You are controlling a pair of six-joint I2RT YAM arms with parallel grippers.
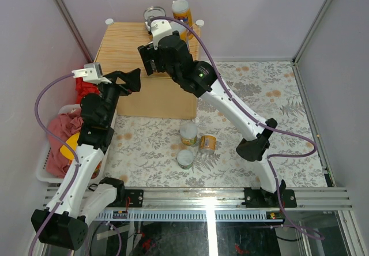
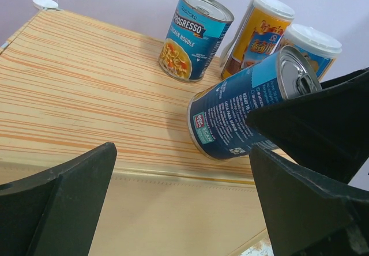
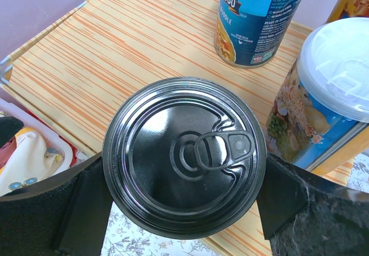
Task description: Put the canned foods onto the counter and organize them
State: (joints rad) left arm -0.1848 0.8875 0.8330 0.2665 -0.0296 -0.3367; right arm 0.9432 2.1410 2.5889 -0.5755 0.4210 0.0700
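Blue can point(image 3: 184, 155), clamped tilted in the right gripper point(image 3: 184, 201) at the counter point(image 2: 86, 77) front edge, wants levelling before release, while the left gripper point(image 2: 179, 207) gapes empty.

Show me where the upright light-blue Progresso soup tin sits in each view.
Top external: light-blue Progresso soup tin, top centre, only its silvery lid showing.
Left wrist: the tin, upper centre, upright.
Right wrist: the tin, top edge, beyond the dark blue tin in the right claw.
Shared landmark: striped light-wood counter under it.
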